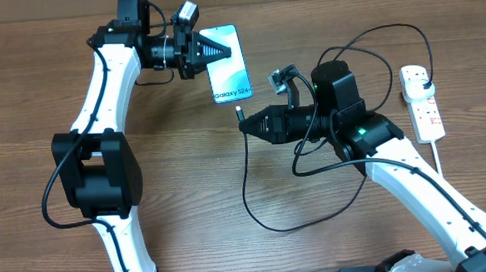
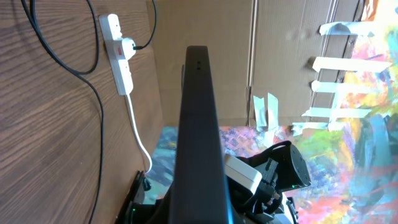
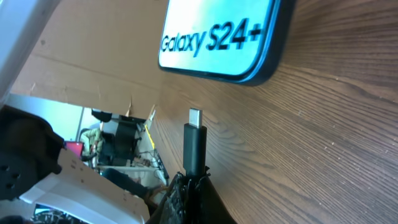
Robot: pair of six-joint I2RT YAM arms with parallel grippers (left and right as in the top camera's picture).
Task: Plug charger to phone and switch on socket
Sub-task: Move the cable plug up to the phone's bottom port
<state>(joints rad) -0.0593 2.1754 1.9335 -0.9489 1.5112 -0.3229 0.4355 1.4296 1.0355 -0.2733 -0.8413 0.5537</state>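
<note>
The phone with its lit light-blue screen is held up in the air at the back centre, and my left gripper is shut on its left edge. In the left wrist view the phone shows edge-on as a dark slab between my jaws. My right gripper is shut on the charger's connector, whose metal tip points at the phone's near end, a short gap away. The black cable loops across the table to a plug in the white socket at the right.
The socket's thick white cord runs toward the front right. Slack cable arcs over the right arm. The left arm's base stands at the left. Brown wooden tabletop lies around everything.
</note>
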